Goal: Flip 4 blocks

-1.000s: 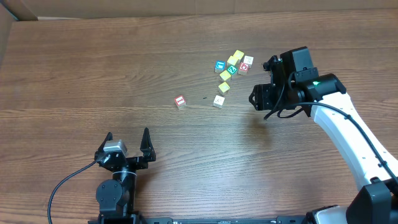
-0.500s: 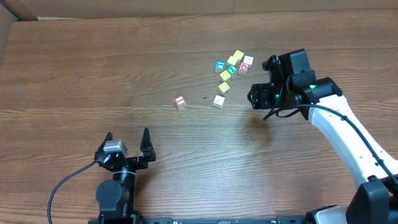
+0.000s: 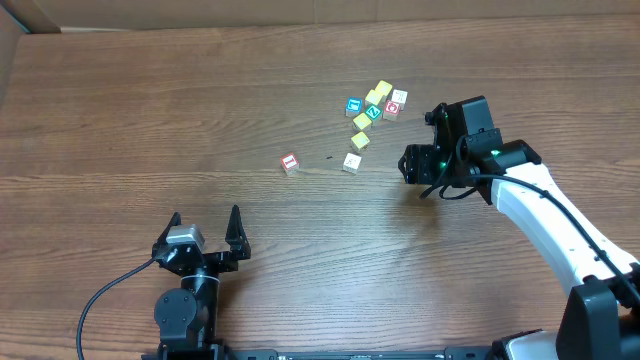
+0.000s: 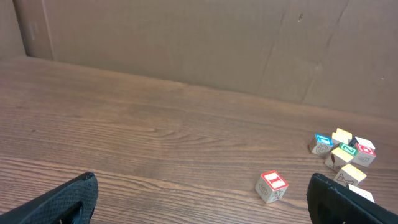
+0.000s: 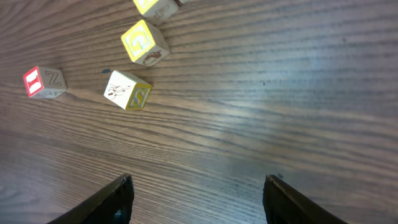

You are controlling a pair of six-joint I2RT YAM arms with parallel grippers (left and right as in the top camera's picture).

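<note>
A red-framed block [image 3: 289, 162] lies alone left of the cluster, also seen in the left wrist view [image 4: 272, 186] and the right wrist view [image 5: 42, 81]. One more red-marked block sits at the cluster's right end. A pale-topped cube with a yellow S side [image 3: 351, 162] [image 5: 127, 89] lies between them. My right gripper [image 3: 412, 165] [image 5: 199, 193] hovers right of that cube, open and empty over bare wood. My left gripper [image 3: 205, 222] [image 4: 202, 199] rests open near the front edge, far from the blocks.
Yellow cubes [image 3: 362, 121] [image 5: 144, 42], a blue-faced cube [image 3: 353, 106] and a green-faced cube [image 3: 372, 112] crowd the cluster. A cardboard wall [image 4: 186, 37] stands along the table's far edge.
My right gripper has shifted a little toward the front of the table and lower. The blocks and the left arm have not moved.
</note>
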